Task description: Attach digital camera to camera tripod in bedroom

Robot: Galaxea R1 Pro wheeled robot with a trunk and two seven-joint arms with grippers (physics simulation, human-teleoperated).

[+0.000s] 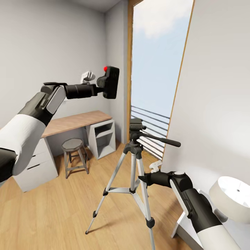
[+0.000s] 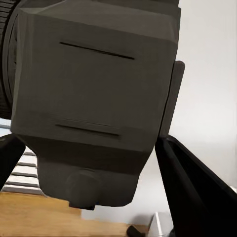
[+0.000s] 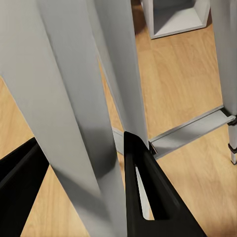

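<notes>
The black digital camera [image 1: 110, 82] with its red button on top hangs high in the air, left of the tall window, with my left gripper [image 1: 103, 84] shut on it. In the left wrist view the camera body [image 2: 94, 94] sits between the two dark fingers [image 2: 197, 192]. Below it and to the right, the camera tripod [image 1: 134, 149] stands on the wood floor, its black head [image 1: 136, 125] bare and its pan handle pointing right. My right gripper [image 1: 142, 179] is shut on one silver leg [image 3: 64, 128], which runs between its fingers [image 3: 148, 197].
A wooden desk [image 1: 74, 121] with white drawers stands against the far wall, with a small grey stool [image 1: 74, 146] before it. The window railing [image 1: 152, 125] is behind the tripod. A white round lamp [image 1: 232, 198] and a white wall lie close on my right.
</notes>
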